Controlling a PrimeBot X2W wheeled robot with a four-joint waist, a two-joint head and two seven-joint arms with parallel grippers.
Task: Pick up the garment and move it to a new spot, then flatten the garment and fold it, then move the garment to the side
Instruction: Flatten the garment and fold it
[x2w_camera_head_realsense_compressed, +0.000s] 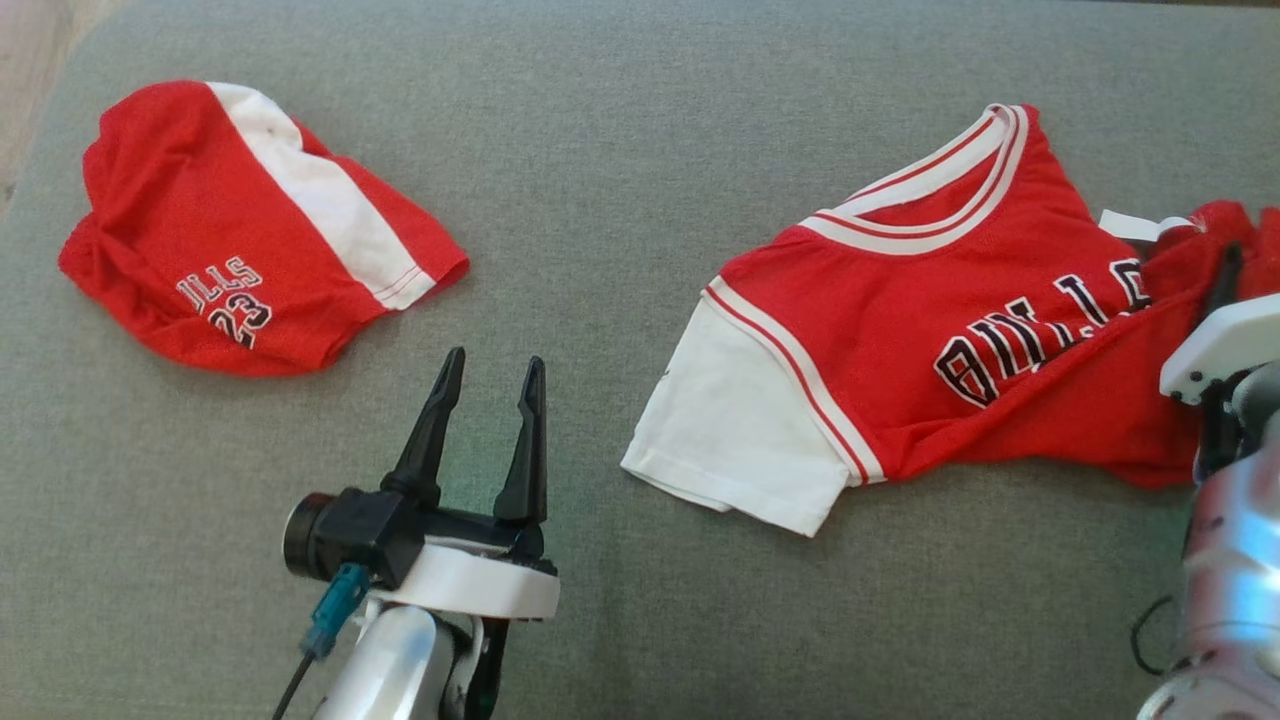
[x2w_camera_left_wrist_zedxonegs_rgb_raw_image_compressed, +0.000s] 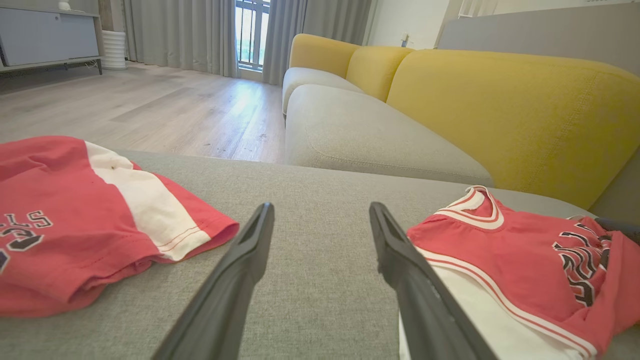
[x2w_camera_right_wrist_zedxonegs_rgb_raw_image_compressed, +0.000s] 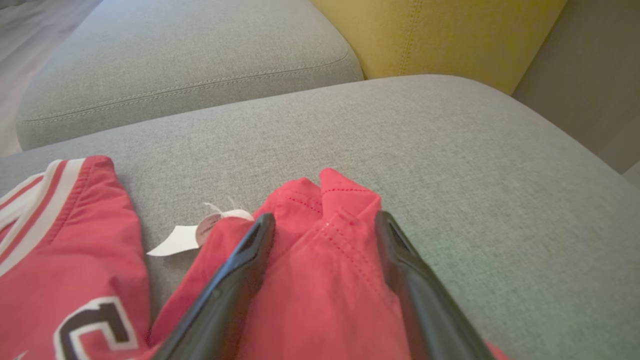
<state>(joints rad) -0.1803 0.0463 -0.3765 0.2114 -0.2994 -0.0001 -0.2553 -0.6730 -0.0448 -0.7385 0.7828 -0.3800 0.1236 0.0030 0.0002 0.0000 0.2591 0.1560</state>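
Note:
The garment (x2w_camera_head_realsense_compressed: 900, 300) is a red jersey with white trim, a white sleeve and dark lettering. It lies rumpled on the right half of the grey cushion (x2w_camera_head_realsense_compressed: 600, 200). My right gripper (x2w_camera_right_wrist_zedxonegs_rgb_raw_image_compressed: 325, 215) is open and straddles a bunched fold of the garment's red hem (x2w_camera_right_wrist_zedxonegs_rgb_raw_image_compressed: 320, 280), with one finger on each side. In the head view the right gripper (x2w_camera_head_realsense_compressed: 1238, 268) sits at the jersey's far right end. My left gripper (x2w_camera_head_realsense_compressed: 495, 358) is open and empty above bare cushion, left of the white sleeve (x2w_camera_left_wrist_zedxonegs_rgb_raw_image_compressed: 475, 320).
Red shorts (x2w_camera_head_realsense_compressed: 200, 230) with a white stripe lie at the cushion's far left. A white tag (x2w_camera_right_wrist_zedxonegs_rgb_raw_image_compressed: 175, 240) sticks out beside the jersey's hem. A sofa with a yellow back (x2w_camera_left_wrist_zedxonegs_rgb_raw_image_compressed: 500, 110) stands beyond the cushion. Wooden floor (x2w_camera_left_wrist_zedxonegs_rgb_raw_image_compressed: 150, 105) lies past the left edge.

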